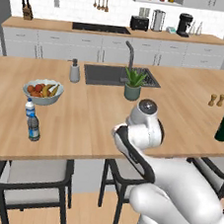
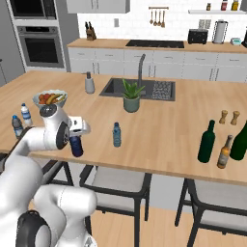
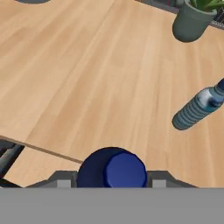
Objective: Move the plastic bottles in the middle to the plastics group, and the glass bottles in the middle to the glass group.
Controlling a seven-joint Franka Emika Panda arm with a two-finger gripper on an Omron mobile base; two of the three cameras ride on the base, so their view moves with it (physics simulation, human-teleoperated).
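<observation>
Tool (image 3: 112, 183) pinching navy bottle (image 3: 112, 169) between fingers; water bottle (image 3: 197, 108) beside.

On your island counter (image 1: 104, 113) you have a fruit bowl (image 1: 43, 91) near the left end, a soap dispenser (image 1: 75, 71) just left of the dark sink (image 1: 119, 75), and a potted plant (image 1: 133, 85) at the sink's front edge. Two wooden shakers (image 1: 216, 100) stand side by side toward the right. Dark-framed stools (image 1: 33, 180) tuck under the near edge. Against the back wall you see a toaster (image 1: 139, 23) and a coffee machine (image 1: 184, 24).
</observation>
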